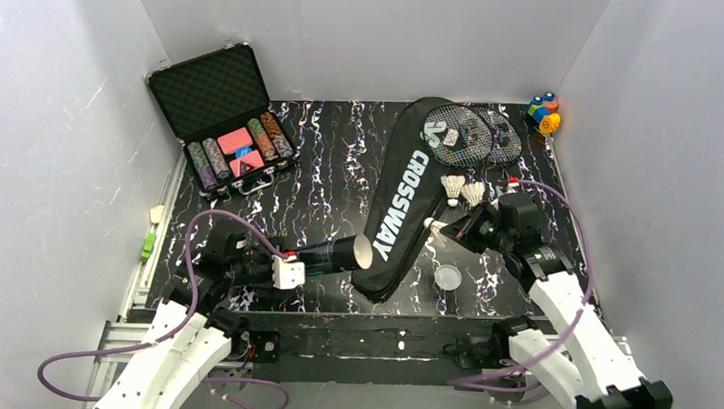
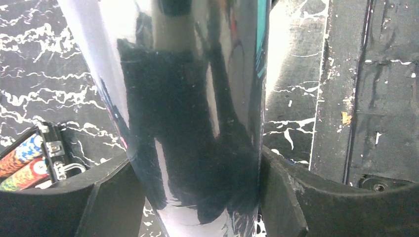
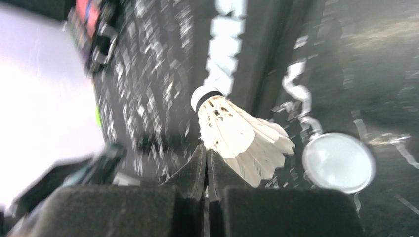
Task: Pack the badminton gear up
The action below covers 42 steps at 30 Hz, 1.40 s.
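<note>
Clamps the dark tube (image 2: 197, 98) in the wide-spread left gripper (image 2: 197, 173); pinches a feather shuttlecock (image 3: 242, 136) in the tightly closed right gripper (image 3: 206, 155).

In the left wrist view the tube (image 2: 197, 123) fills the middle, with both ends cut off by the top and bottom edges. A teal print (image 2: 261, 44) on it is too partial to read. The poker chip case (image 2: 29, 158) is cropped by the left edge. The right wrist view is motion-blurred. The lettering on the CROSSWAY bag (image 3: 257, 59) smears, and the lower feathers of the shuttlecock (image 3: 237, 133) disappear behind the right gripper (image 3: 206, 158). From above, the shafts and handles of the rackets (image 1: 465, 131) are hidden by the right arm, and both arms run off the bottom edge.
</note>
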Motion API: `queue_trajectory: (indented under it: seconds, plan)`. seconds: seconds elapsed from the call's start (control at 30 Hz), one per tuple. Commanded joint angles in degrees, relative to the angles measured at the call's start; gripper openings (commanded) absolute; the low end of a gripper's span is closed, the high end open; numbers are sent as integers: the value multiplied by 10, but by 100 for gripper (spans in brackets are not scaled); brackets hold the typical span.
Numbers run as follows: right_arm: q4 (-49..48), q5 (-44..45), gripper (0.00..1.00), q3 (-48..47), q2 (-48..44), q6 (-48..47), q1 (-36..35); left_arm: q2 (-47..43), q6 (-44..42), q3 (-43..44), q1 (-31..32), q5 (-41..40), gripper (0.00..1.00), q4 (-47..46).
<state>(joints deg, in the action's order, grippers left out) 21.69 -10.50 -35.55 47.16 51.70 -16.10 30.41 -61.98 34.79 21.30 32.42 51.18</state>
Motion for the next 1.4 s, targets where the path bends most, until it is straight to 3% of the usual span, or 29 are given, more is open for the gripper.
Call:
queue_trajectory:
  seconds: [0.0,0.17,0.43,1.13,1.17,1.23,1.27,1.3,1.37]
  plan:
    - [107,-57,1,-123,-54,-107,-115,8,-15,-12,2,13,23,-17]
    - [199,-42,1,-252,-34,-138,-242,20,-17,-19,2,10,24,-30]
    - [243,25,1,-355,68,-154,-386,23,-16,-19,2,7,24,-34]
    - [143,60,1,-404,204,-150,-472,10,-18,-15,2,22,24,-20]
    - [140,58,3,-406,209,-148,-477,10,-18,-16,2,22,24,-20]
    - [137,55,18,-405,214,-141,-483,10,-18,-16,3,22,24,-21]
    - [133,52,32,-401,213,-137,-483,9,-18,-16,2,23,24,-21]
    - [131,52,40,-398,208,-134,-483,9,-19,-17,2,23,23,-22]
    - [129,60,46,-394,191,-130,-483,8,-18,-17,2,22,23,-21]
